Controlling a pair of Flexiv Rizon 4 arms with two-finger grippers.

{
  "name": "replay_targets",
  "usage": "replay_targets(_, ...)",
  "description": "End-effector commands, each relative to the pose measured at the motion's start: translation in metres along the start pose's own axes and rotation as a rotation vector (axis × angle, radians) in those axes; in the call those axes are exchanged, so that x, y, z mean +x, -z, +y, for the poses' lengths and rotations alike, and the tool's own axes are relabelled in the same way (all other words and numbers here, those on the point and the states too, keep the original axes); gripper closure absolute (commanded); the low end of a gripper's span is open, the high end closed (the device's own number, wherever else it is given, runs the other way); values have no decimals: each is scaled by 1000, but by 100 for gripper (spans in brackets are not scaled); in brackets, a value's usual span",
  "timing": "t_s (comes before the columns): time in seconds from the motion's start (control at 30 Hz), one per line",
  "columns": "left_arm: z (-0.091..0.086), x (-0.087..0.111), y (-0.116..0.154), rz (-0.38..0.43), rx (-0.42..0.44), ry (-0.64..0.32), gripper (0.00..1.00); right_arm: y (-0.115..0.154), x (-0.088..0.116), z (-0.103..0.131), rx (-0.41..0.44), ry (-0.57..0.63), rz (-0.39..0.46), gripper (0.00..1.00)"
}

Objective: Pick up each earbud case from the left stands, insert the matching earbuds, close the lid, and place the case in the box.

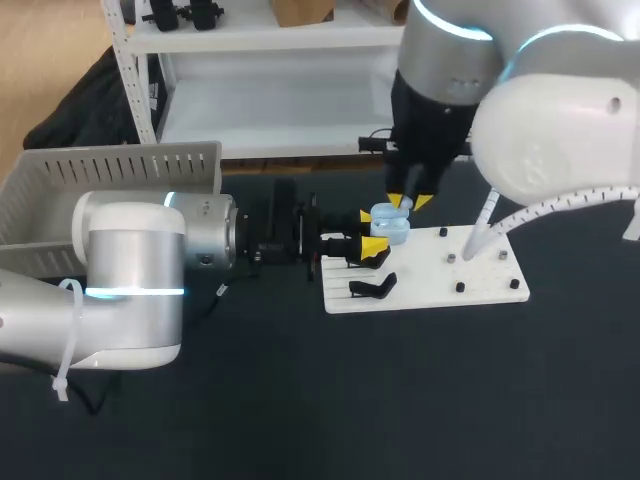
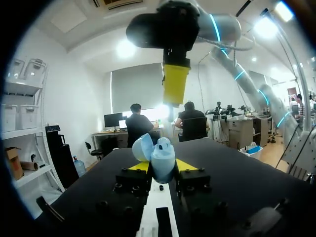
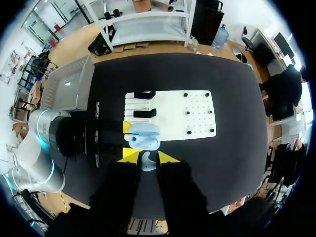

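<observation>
Left arm (image 1: 130, 270), bulky in the foreground, stretches across the dark surface (image 1: 300, 400) with its left claw (image 2: 161, 167) clamped on a pale blue earbud case (image 2: 161, 160), yellow tips pressing it from both sides. The case hangs well above the white board (image 1: 480, 285), beside the black stands (image 1: 372, 288), and well apart from the grey perforated box (image 1: 120, 155) at the far left.

Directly overhead, the right claw (image 1: 413, 203) points straight down, its tips closed on a small pale blue earbud (image 3: 147, 162) poised above the case.

The case is a smooth, rounded, glossy shell with its lid (image 2: 143, 147) swung open to one side. Whether a bud already sits inside cannot be told for certain.

The risks look plain from here. If the earbud comes down off-centre or turned the wrong way, it may catch on the rim and tumble to the board or the surface once released. A hard push could twist the slick shell in the left claw's narrow hold, or slide it out altogether. The descending yellow tips could also clip the raised lid and knock it partly shut before the bud is seated.
</observation>
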State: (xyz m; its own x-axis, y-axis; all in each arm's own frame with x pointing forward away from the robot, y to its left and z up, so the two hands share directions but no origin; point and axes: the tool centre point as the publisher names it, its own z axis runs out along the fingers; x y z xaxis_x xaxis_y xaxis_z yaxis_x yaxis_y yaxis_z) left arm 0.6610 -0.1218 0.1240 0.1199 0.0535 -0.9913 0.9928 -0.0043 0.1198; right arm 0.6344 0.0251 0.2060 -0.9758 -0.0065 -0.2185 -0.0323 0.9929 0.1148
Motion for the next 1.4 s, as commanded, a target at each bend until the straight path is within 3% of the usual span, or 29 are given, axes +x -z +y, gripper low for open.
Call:
replay_targets(0.03, -1, 0, -1, 0, -6, -2, 100, 0, 0, 0, 0, 0, 1, 100)
replay_targets(0.67, -1, 0, -1, 0, -6, -2, 100, -10, -7, 24, -25, 231, 1, 100)
replay_targets(1.4, -1, 0, -1, 0, -6, -2, 100, -20, -7, 23, -35, 302, -11, 100)
